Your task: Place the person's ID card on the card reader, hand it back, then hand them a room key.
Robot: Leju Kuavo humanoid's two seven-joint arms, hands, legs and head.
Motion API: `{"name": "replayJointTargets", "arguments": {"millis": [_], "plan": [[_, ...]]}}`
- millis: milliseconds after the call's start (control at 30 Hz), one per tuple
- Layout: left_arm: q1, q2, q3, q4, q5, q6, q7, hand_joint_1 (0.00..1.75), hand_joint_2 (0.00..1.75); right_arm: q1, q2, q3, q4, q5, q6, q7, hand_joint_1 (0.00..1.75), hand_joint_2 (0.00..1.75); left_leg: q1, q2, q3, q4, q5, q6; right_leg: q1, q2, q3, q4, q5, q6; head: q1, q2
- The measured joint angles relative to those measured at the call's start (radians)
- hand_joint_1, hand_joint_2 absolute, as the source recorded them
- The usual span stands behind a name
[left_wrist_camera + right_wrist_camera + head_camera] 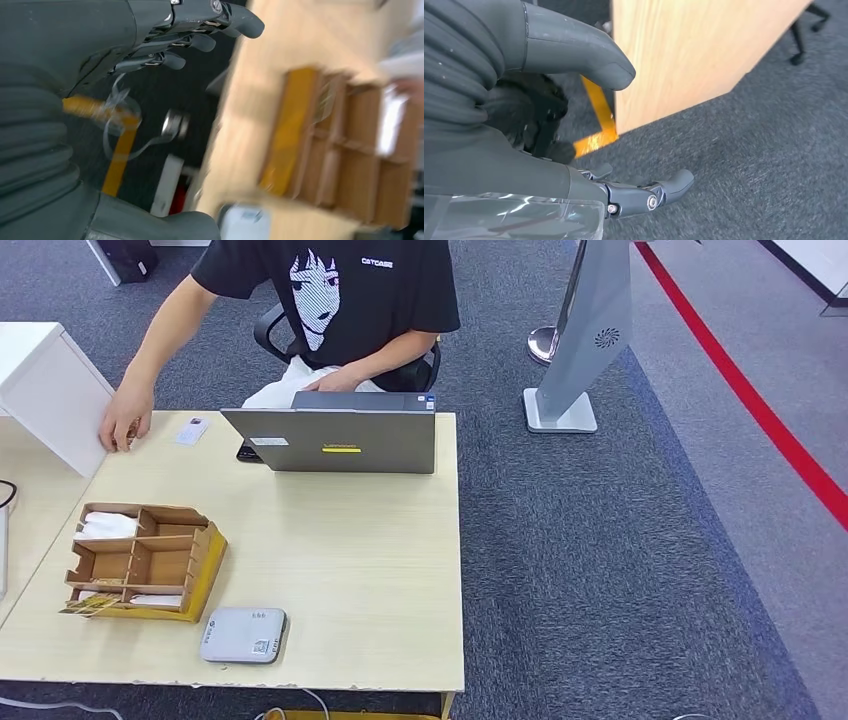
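Observation:
A small white ID card lies on the far left part of the light wooden table, just right of the person's hand. The grey card reader sits near the table's front edge, and its corner is seen blurred in the left wrist view. A cardboard organizer holding white cards stands behind it, also blurred in the left wrist view. My left hand hangs beside the table's edge, fingers close together and holding nothing. My right hand is low by the table's corner, over the carpet, also holding nothing.
A person in a black shirt sits behind an open grey laptop at the table's far side. A white box stands at the far left. A grey floor stand rises on the carpet to the right, beyond it a red floor line.

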Motion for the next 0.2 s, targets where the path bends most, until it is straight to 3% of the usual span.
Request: {"name": "replayJointTargets", "arguments": {"millis": [100,167,200], "plan": [[0.014,-0.006,-0.057,0.098,0.074,-0.042,0.047,0.0,1.75,-0.026,0.0,-0.037,0.019,0.03,0.058,0.006,0.0,1.75,0.0,0.0,0.0,0.0,0.0,0.0,0.0,0.0,0.0,0.0,0.0,0.0,0.0,0.0],[0.015,-0.009,-0.083,0.152,0.097,-0.07,0.072,0.08,1.75,-0.042,0.0,-0.06,0.035,0.045,0.092,0.008,0.88,1.75,0.0,0.0,0.0,0.0,0.0,0.0,0.0,0.0,0.001,0.0,0.0,0.0,0.0,0.0],[0.015,-0.01,-0.089,0.165,0.103,-0.078,0.079,0.1,1.75,-0.046,0.0,-0.066,0.039,0.05,0.1,0.008,1.17,1.75,-0.001,0.0,0.0,0.0,0.0,0.0,0.0,0.0,0.001,0.0,0.0,0.0,0.0,0.0]]}}
